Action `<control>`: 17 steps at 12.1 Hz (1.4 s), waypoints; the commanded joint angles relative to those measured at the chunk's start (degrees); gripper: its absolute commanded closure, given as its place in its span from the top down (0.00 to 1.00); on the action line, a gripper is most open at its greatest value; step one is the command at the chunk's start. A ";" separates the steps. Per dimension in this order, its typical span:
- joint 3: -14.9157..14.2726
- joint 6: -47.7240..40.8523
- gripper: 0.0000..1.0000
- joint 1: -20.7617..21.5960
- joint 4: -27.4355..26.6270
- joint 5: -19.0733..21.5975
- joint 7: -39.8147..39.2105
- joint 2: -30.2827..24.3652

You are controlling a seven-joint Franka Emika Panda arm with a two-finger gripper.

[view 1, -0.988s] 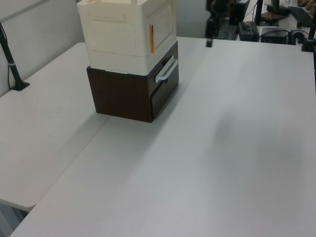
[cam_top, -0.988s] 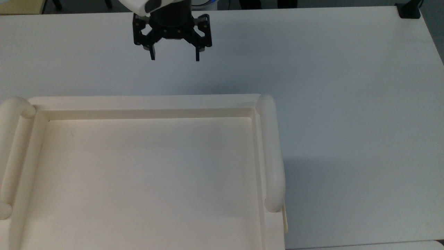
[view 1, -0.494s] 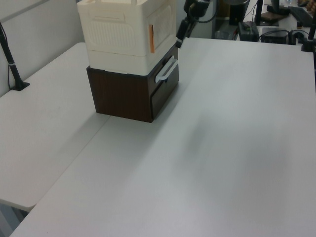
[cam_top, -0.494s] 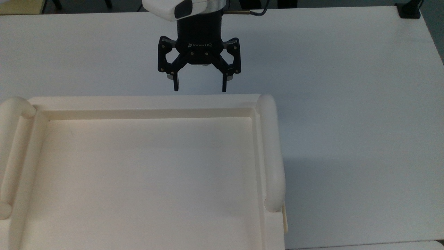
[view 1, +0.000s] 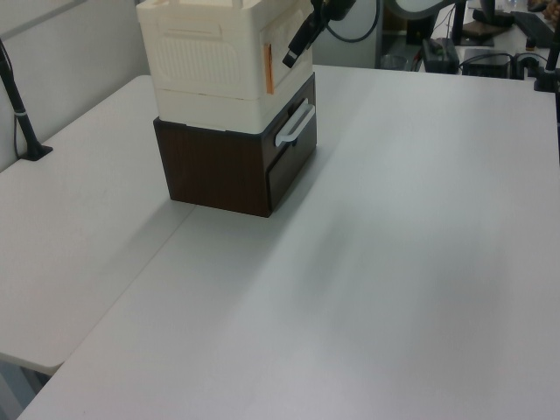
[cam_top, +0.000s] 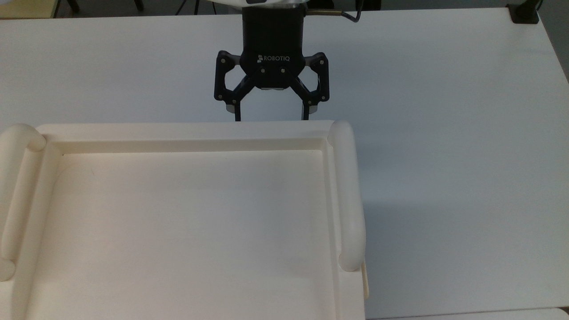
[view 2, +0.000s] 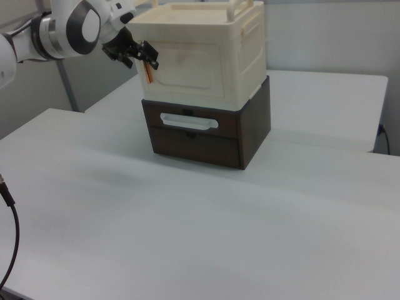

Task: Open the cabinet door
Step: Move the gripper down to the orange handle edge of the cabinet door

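Note:
The cabinet [view 2: 206,56] is a cream box with a rimmed tray top [cam_top: 186,130] and rounded rails, standing on a dark brown drawer unit [view 2: 206,134]. Its cabinet door [view 2: 190,67] is the front panel, lying flush and closed, with an orange strip [view 2: 149,74] at its edge on the right view's left. My gripper [cam_top: 272,118] is open, its fingertips at the cabinet's front edge in the top view. In the left view, the gripper [view 1: 294,52] hangs just in front of the door [view 1: 282,33] near the orange strip [view 1: 269,68]. The right view has the gripper [view 2: 142,57] at the door's upper corner.
The brown unit has a white drawer handle [view 1: 295,124] below the door. The white table [cam_top: 444,133] stretches wide around the cabinet. A black clamp [cam_top: 524,13] sits at a far corner, and a black post [view 1: 22,114] stands on the left view's left.
The gripper has come from the table's far edge toward the cabinet front, shifting to the top view's right and rising. It has stayed open. The cabinet has not moved.

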 commanded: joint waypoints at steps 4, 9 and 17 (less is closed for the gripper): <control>-0.83 7.97 0.99 2.11 2.70 -1.82 1.48 3.47; -0.92 10.97 0.61 2.11 2.35 -5.51 1.57 4.62; -0.92 8.88 0.16 1.58 0.51 -4.99 1.66 3.92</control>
